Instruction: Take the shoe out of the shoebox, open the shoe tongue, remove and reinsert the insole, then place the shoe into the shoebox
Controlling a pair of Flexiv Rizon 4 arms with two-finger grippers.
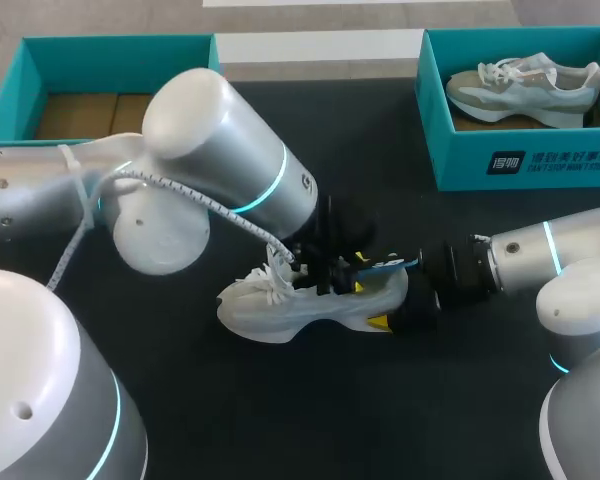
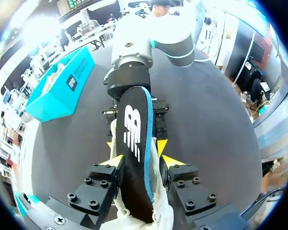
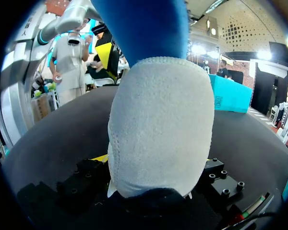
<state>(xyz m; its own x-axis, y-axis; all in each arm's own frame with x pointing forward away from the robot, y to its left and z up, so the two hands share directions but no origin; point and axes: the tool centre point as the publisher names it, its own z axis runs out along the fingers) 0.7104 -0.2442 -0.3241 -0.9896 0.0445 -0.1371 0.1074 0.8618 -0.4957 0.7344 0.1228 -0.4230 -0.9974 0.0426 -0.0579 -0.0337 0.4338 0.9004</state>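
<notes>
Pinching the insole (image 2: 134, 143), likely thin and floppy, left jaws close on its edges; right jaws clamp the light shoe (image 1: 280, 310) by its stiffer heel.

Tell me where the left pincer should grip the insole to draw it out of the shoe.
Grip the insole on the stretch standing free above the opening of the shoe, with the fingers at its two long edges, coming from the lace side. Its far end overhangs the heel, which the right pincer holds, so that side is blocked. The left pincer seems placed so already.
</notes>
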